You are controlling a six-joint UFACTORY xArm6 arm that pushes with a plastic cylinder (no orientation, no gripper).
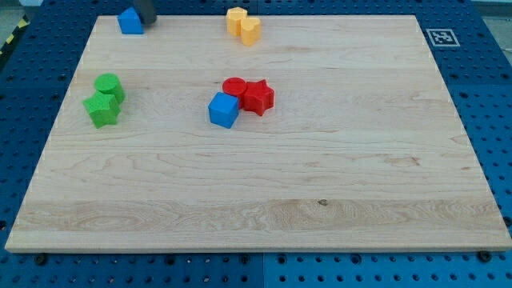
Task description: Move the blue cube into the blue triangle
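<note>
The blue cube (224, 110) sits near the board's middle, touching the red cylinder (234, 86) and close to the red star (258, 97). The blue triangle (130, 21) lies at the view's top left, near the board's top edge. My tip (148, 22) is the dark rod's lower end at the view's top, just right of the blue triangle and touching or nearly touching it. The tip is far from the blue cube, up and to the left of it.
A green cylinder (108, 85) and a green star (102, 110) sit together at the left. Two yellow blocks (243, 25) sit at the top centre. The wooden board (264, 216) lies on a blue pegboard; a marker tag (442, 37) is at top right.
</note>
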